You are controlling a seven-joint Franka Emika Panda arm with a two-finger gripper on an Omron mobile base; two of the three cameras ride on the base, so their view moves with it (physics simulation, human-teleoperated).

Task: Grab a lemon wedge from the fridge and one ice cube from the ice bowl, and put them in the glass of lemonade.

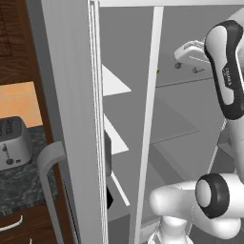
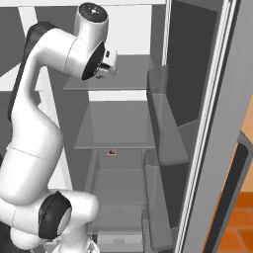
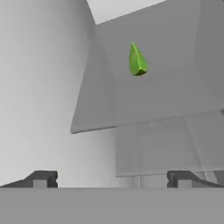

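Reaching into the open fridge (image 2: 207, 123) for the lemon wedge (image 3: 137, 61), which sits upper centre in my hand view on a shelf (image 3: 166, 94), end effector (image 3: 111, 179) fingers spread wide and empty; next I'd say advance, straddle it, then close.

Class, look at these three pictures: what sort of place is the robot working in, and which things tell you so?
Most likely a kitchen, rendered. An open fridge with shelves, a silver toaster on a dark counter, and a lemon wedge on a fridge shelf.
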